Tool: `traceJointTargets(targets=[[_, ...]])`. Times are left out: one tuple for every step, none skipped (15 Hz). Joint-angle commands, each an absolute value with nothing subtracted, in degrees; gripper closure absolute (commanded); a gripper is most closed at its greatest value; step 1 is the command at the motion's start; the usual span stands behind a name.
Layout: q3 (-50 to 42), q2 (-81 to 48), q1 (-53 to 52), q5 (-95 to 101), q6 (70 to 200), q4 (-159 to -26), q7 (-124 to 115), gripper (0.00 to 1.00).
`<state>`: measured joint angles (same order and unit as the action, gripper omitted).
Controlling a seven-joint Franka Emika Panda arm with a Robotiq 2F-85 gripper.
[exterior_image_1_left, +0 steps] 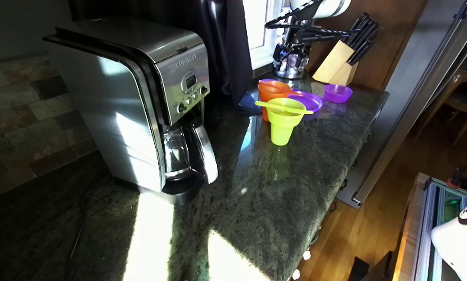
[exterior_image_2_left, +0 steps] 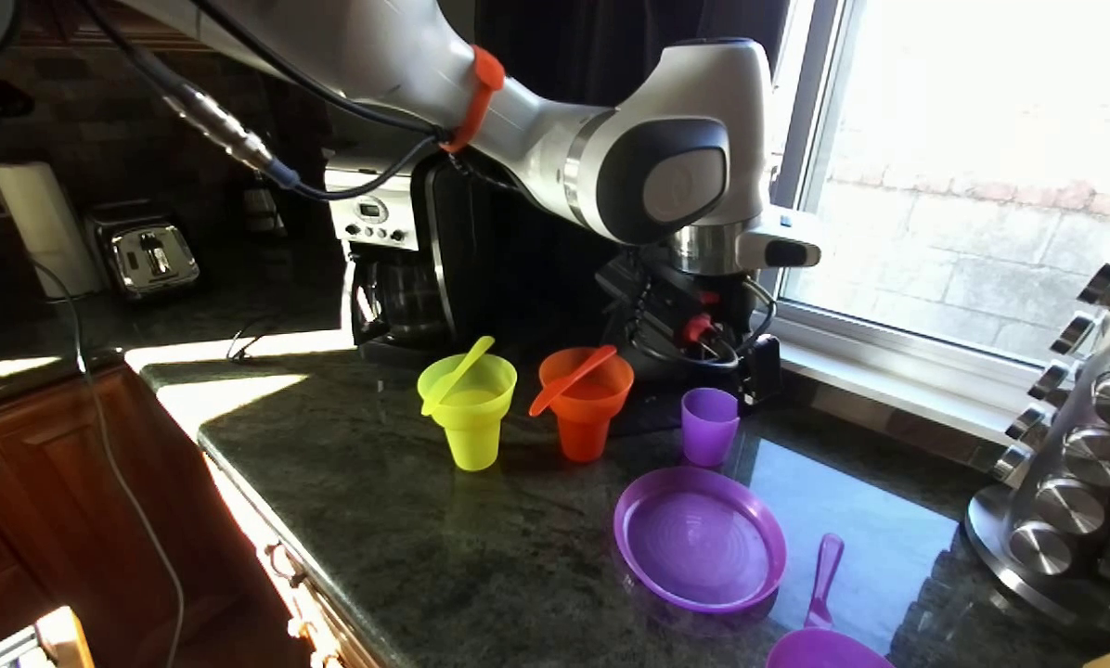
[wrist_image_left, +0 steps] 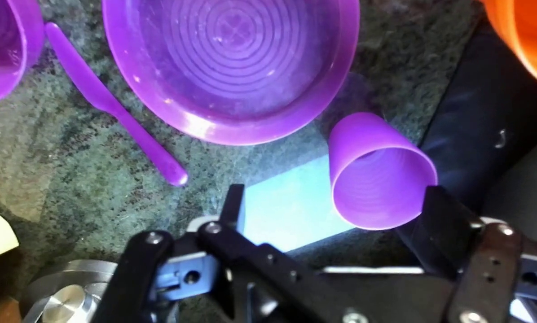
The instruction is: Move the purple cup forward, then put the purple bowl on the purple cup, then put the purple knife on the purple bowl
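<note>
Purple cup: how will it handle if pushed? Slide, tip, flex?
The purple cup looks empty and thin-rimmed, so probably light and slightly flexible. The reflective countertop suggests it may slide easily. Its slightly narrower base means a push near the rim could tip it.

Daylight enters by the window (exterior_image_2_left: 973, 176), above and right of the purple cup (exterior_image_2_left: 708, 431) in an exterior view, its pane burnt nearly white. Right of the cup, cool mirror-like glare covers the worktop (exterior_image_2_left: 536, 547); far to the cup's left, sun bleaches hard-edged patches while the cabinets (exterior_image_2_left: 17, 520) sink into shadow. In an exterior view, well apart from the cup, white glare streaks the coffee maker (exterior_image_1_left: 128, 101), whose outline leans outward, and the curtain (exterior_image_1_left: 237, 50) loses most detail. In the wrist view, a pale blue reflection meets the cup's left side, and the orange cup (wrist_image_left: 535, 40) up and right looks soft.
</note>
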<state>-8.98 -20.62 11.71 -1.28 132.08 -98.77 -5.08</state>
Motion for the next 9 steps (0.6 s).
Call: traceJointTargets(targets=[[-8.73, -26.14, 12.19, -2.73, 132.83, -93.26, -4.4, 0.0], [-8.56, -27.42, 12.41, -3.08, 132.82, -92.03, -4.26, 0.0], [-8.37, -28.39, 12.62, -3.54, 133.02, -91.1, -4.22, 0.0], [-8.16, -29.26, 12.78, -4.04, 132.89, -90.13, -4.12, 0.0], [-8.02, -30.07, 12.87, -4.45, 132.98, -89.24, -4.2, 0.0], [-7.87, -30.94, 12.97, -4.76, 132.72, -88.32, -4.13, 0.0], [-7.8, -31.8, 13.0, -4.98, 132.32, -87.36, -4.23, 0.0], [-7.72, -32.59, 13.06, -5.18, 131.98, -86.5, -4.23, 0.0], [-7.77, -33.31, 13.0, -5.13, 131.64, -85.79, -4.47, 0.0]])
